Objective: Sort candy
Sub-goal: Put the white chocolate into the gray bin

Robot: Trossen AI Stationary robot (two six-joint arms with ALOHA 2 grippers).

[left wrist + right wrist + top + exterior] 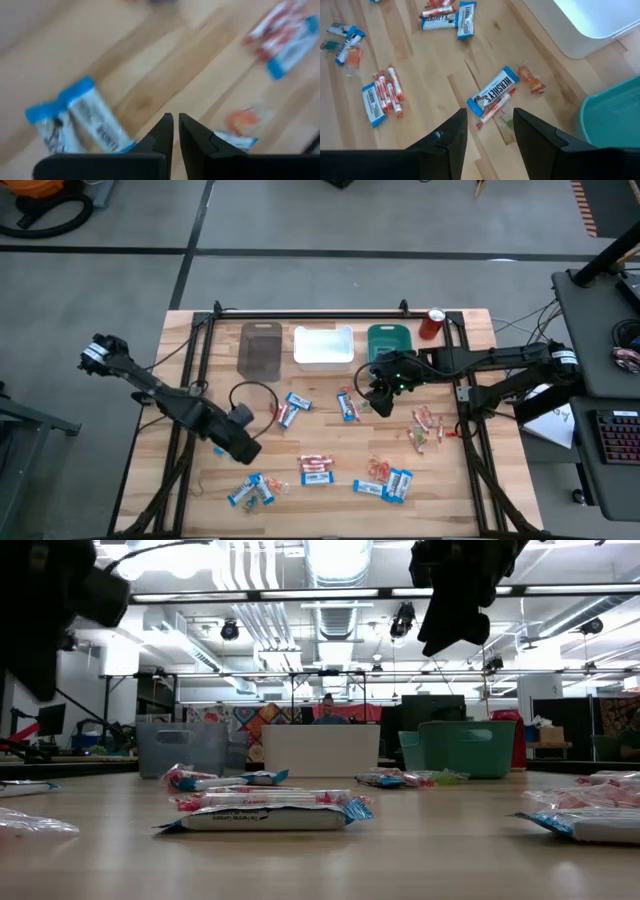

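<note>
Candy lies scattered on the wooden table: blue-and-white bars (250, 490), red-and-white bars (317, 470) and small orange-red pieces (427, 425). My right gripper (490, 135) is open and hovers high above a blue-and-white bar (492, 92), a red-and-white bar (495, 107) and an orange piece (532, 82). It stands near the teal bin (389, 340). My left gripper (176, 135) is shut, empty, and hangs over the near left part of the table (247, 450). Two blue-and-white bars (95, 120) lie beyond its fingertips.
A grey bin (261, 348), a white bin (323, 347) and the teal bin stand in a row along the far edge, with a red can (432, 323) to their right. A black cable loop (255, 395) sticks out from each of my arms. A person (327, 710) sits beyond the table.
</note>
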